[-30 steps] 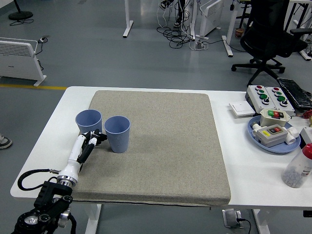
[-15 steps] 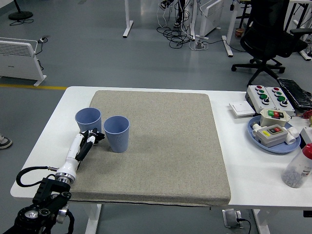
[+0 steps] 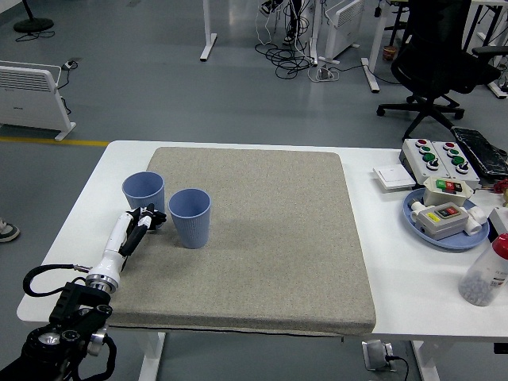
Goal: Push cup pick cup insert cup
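From the head view, two blue cups stand upright on a gray mat (image 3: 262, 238) that covers most of the white table (image 3: 71, 230). The far cup (image 3: 144, 191) sits at the mat's left edge. The near cup (image 3: 190, 217) is just beside it, a little to the right and closer to the robot.

The left hand (image 3: 141, 225) comes in from the bottom left and sits low, between the two cups and just in front of them. Its fingers (image 3: 151, 218) look bunched together, holding nothing. I cannot tell if they touch a cup. The right hand is not in the picture.

The cups look thin, light and ribbed, so a small push should slide one, and a hard push could tip it. The best place to hold one is probably around the side, near the middle. A soft squeeze seems enough, since the wall may bend.
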You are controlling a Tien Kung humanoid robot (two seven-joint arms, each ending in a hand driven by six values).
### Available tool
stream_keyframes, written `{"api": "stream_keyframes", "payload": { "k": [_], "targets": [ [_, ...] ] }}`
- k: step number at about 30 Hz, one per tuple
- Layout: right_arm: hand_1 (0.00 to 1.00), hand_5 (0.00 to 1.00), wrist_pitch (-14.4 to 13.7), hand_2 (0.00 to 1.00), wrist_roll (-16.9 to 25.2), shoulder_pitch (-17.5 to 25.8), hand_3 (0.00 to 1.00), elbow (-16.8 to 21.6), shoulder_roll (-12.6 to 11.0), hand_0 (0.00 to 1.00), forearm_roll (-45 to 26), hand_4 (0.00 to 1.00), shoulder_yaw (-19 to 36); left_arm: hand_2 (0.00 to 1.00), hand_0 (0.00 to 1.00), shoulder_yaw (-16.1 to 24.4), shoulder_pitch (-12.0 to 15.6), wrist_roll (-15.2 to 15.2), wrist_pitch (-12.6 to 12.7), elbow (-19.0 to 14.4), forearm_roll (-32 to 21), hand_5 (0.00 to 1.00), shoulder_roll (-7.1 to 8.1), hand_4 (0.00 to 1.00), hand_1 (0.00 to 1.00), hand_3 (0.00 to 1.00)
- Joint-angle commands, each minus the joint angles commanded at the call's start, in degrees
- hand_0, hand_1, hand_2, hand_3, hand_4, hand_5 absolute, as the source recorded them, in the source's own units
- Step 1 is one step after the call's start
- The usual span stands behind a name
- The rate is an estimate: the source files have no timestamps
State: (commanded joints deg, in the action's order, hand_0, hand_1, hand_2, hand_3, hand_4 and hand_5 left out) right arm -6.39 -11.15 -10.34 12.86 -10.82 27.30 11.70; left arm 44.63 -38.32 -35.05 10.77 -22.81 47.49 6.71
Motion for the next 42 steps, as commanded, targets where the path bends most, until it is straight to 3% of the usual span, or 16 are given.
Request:
{"api": "stream_keyframes", "payload": {
  "k": [14, 23, 27, 28, 32, 33, 34, 39, 40, 42],
  "targets": [
    [0.667, 0.386, 0.0, 0.704, -0.1, 0.0, 0.597, 0.0, 0.1, 0.729, 0.2, 0.161, 0.1, 0.571, 0.615, -1.5, -1.8, 0.1, -0.2, 1.1, -1.2, 0.998, 0.01, 0.527, 0.635, 0.502],
    [0.668, 0.386, 0.0, 0.704, -0.1, 0.0, 0.597, 0.0, 0.1, 0.729, 0.1, 0.16, 0.0, 0.565, 0.593, -0.3, -1.1, 0.5, 0.1, 0.0, 0.2, 0.998, 0.48, 0.525, 0.626, 0.502],
    [0.668, 0.386, 0.0, 0.704, 0.0, 0.0, 0.597, 0.0, 0.0, 0.729, -0.2, 0.16, -0.1, 0.565, 0.593, 2.7, 0.7, 1.2, 1.3, -2.5, 3.4, 0.998, 1.14, 0.525, 0.626, 0.502],
    [0.667, 0.387, 0.0, 0.704, 0.0, 0.0, 0.596, 0.0, 0.0, 0.73, -0.3, 0.161, -0.3, 0.544, 0.505, 4.2, 1.6, 1.3, 1.8, -3.7, 4.8, 0.998, 1.41, 0.523, 0.571, 0.502],
    [0.667, 0.387, -0.1, 0.704, 0.1, 0.0, 0.596, 0.0, 0.0, 0.73, -0.6, 0.161, -0.4, 0.544, 0.505, 8.7, 4.4, 1.8, 3.3, -7.4, 8.5, 0.998, 2.26, 0.523, 0.571, 0.502],
    [0.667, 0.387, -0.1, 0.704, 0.1, 0.1, 0.596, 0.0, 0.0, 0.73, -0.7, 0.161, -0.5, 0.544, 0.505, 10.1, 5.5, 1.8, 4.0, -9.0, 9.7, 0.998, 2.53, 0.523, 0.571, 0.502],
    [0.667, 0.386, -0.1, 0.704, 0.2, 0.1, 0.596, 0.0, 0.0, 0.73, -0.7, 0.161, -0.5, 0.516, 0.424, 10.6, 5.8, 1.8, 4.2, -9.4, 10.1, 0.998, 2.59, 0.536, 0.531, 0.486],
    [0.667, 0.386, -0.1, 0.704, 0.2, 0.1, 0.596, -0.1, 0.0, 0.73, -0.9, 0.161, -0.6, 0.516, 0.424, 15.1, 9.1, 0.8, 6.8, -16.6, 13.8, 0.998, 3.62, 0.536, 0.531, 0.486],
    [0.667, 0.387, -0.1, 0.704, 0.3, 0.1, 0.596, -0.1, 0.0, 0.73, -1.1, 0.161, -0.7, 0.508, 0.356, 15.9, 9.8, 0.6, 7.4, -18.4, 14.9, 0.826, 4.1, 0.705, 0.512, 0.471],
    [0.667, 0.387, -0.2, 0.704, 0.4, 0.0, 0.596, -0.1, -0.1, 0.73, -1.5, 0.161, -0.9, 0.508, 0.356, 17.5, 11.0, 0.5, 9.8, -22.8, 18.1, 0.826, 5.5, 0.705, 0.512, 0.471]
  ]
}}
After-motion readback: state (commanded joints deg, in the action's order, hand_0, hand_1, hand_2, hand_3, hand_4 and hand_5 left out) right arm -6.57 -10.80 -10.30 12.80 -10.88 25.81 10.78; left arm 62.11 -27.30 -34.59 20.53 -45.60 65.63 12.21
